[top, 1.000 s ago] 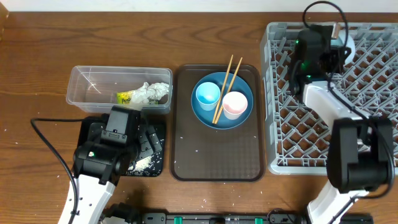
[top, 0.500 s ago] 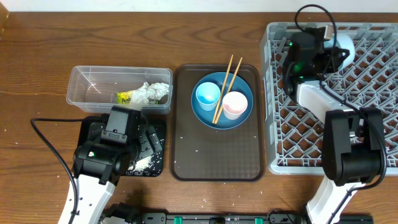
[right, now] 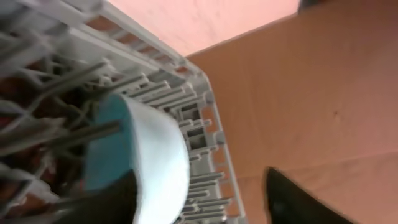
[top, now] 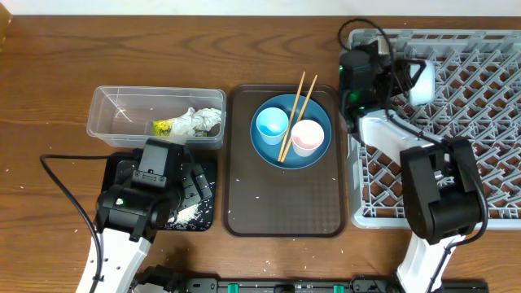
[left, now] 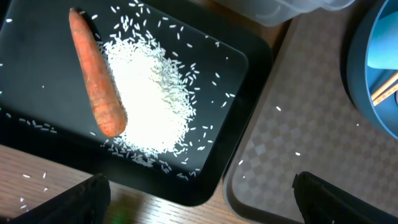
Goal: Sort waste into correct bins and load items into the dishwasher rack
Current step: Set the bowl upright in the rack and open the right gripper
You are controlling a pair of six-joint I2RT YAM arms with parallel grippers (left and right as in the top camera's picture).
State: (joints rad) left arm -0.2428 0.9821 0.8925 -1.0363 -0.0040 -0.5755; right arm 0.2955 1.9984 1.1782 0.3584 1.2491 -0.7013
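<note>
The white bowl (top: pixel 421 79), teal inside (right: pixel 106 149), stands on edge among the pegs at the far left of the grey dishwasher rack (top: pixel 480 171). My right gripper (right: pixel 199 180) is open around it; the bowl is near the left finger and well clear of the right one. A dark blue plate (top: pixel 273 155) holds a light blue cup (top: pixel 271 124), a pink cup (top: pixel 307 137) and two chopsticks (top: pixel 298 104). The clear tub (top: pixel 122 114) contains tissue (top: pixel 202 120) and a wrapper (top: pixel 165 127). Rice (left: pixel 149 99) and an orange carrot piece (left: pixel 96 81) lie in the black tray (left: pixel 37 37). My left gripper (left: pixel 214 202) hangs open over that tray's corner.
The plate sits on a brown serving tray (top: pixel 281 203) between the tub and the rack. Loose rice grains dot the brown tray (left: pixel 292 143) and the wooden table (top: pixel 49 98). My left arm's cable runs across the table at the left.
My right arm has swung left along the rack's far edge with the bowl, and its jaws have opened off the bowl. The left arm has not moved.
</note>
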